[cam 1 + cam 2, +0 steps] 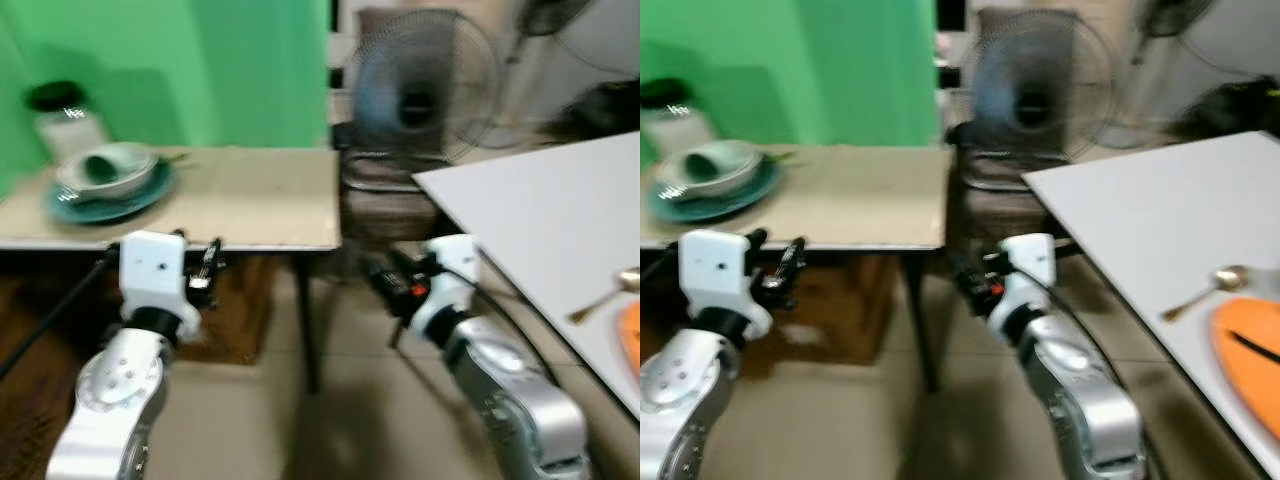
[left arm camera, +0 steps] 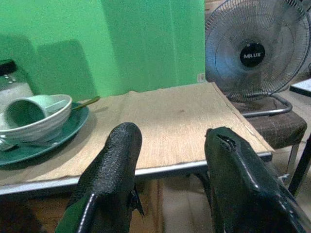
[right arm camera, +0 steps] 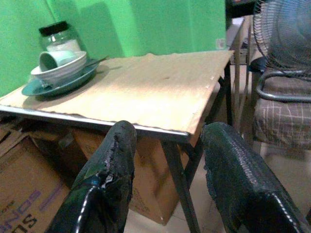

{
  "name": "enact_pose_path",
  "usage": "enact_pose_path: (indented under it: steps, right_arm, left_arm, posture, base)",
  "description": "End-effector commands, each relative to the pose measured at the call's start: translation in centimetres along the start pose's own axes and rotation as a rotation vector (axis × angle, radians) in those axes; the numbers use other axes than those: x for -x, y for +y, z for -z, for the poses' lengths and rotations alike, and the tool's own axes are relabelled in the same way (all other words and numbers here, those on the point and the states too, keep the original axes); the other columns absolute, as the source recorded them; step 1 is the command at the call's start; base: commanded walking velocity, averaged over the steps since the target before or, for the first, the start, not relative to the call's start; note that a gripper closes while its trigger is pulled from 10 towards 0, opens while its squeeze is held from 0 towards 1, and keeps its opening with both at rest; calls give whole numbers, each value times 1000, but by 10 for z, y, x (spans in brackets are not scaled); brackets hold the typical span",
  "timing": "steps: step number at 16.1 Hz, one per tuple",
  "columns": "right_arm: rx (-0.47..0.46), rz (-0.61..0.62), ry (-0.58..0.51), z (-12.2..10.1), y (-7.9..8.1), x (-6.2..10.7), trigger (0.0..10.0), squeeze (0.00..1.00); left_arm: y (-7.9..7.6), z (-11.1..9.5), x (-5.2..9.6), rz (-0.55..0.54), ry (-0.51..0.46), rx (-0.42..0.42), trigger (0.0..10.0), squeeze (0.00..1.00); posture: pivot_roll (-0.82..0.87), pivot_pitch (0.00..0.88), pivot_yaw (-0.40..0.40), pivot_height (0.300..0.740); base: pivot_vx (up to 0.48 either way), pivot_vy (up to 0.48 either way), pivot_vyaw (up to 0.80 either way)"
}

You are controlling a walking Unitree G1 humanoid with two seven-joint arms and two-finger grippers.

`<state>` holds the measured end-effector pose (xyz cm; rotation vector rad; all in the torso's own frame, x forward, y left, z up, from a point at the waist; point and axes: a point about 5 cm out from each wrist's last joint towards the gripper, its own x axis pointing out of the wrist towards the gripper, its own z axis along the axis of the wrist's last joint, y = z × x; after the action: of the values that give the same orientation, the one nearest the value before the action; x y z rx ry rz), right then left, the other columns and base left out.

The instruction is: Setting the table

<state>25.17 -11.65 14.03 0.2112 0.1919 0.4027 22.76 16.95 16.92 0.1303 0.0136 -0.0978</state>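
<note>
Head views motion-blurred, wrist views sharp, soft even indoor light

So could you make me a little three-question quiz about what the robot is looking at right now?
1. True or false: the green cup stands upright in the white bowl.
2. What lies beside the orange plate on the white table?
3. Are the left gripper and right gripper open or shut?

Key:
1. False; it lies on its side.
2. A gold spoon.
3. Both open, holding nothing.
</note>
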Motion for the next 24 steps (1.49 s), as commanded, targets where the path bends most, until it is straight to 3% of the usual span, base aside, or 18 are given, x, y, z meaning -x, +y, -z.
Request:
enact_pose_path:
  steps: [1, 8, 14, 24]
  right_arm:
    - [-25, 36, -6, -2, -2, -1, 10000, 0]
    - [26, 48, -5, -4, 0, -3, 10000, 0]
    - [47, 29, -1, -6, 2, -9, 10000, 0]
    - [33, 66, -39, -10, -1, -12, 10000, 0]
  left_arm:
    - [4, -4, -1, -3, -7, -14, 10000, 0]
    - [7, -7, -8, 8, -6, -10, 10000, 0]
    - [11, -11, -7, 0, -20, -4, 10000, 0]
    - [12, -10, -8, 31, -9, -7, 10000, 0]
  posture:
    - [-33, 0, 34, 740]
    - [-34, 0, 41, 740]
    - [-26, 0, 34, 740]
    - [-25, 0, 42, 740]
  base:
    - [0, 461, 0]
    - [0, 132, 0]
    - [359, 0, 631]
    - [382, 0, 0]
